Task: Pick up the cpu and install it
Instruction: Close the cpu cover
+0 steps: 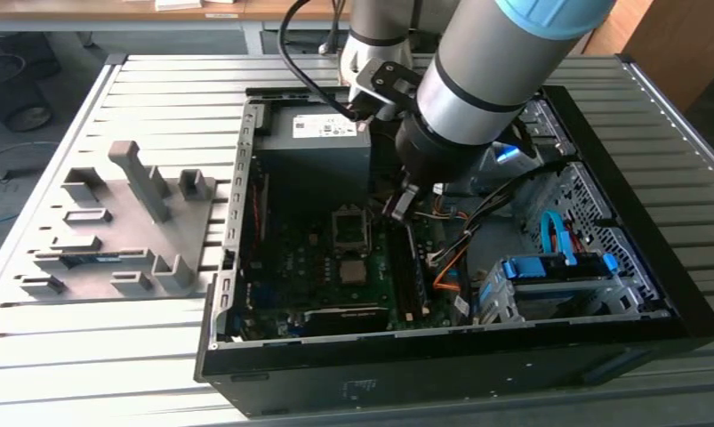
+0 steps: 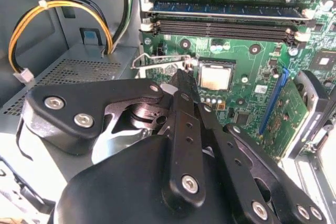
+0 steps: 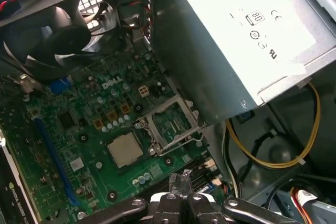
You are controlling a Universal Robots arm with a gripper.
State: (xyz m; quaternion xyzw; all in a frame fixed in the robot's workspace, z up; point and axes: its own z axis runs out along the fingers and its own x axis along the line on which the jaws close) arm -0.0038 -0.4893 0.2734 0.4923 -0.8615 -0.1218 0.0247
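The gripper (image 3: 181, 182) hangs over the motherboard (image 3: 89, 145) with its fingers pressed together, gripping nothing. Just beyond the tips, the cpu (image 3: 125, 149) lies flat on the board beside the metal-framed socket (image 3: 170, 121). The grey power-supply box (image 3: 236, 40) sits further off.

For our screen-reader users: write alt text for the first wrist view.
A silvery cpu lies on a green motherboard beside a metal-framed socket. The gripper hovers nearby, shut; a grey power supply and fan flank the board.
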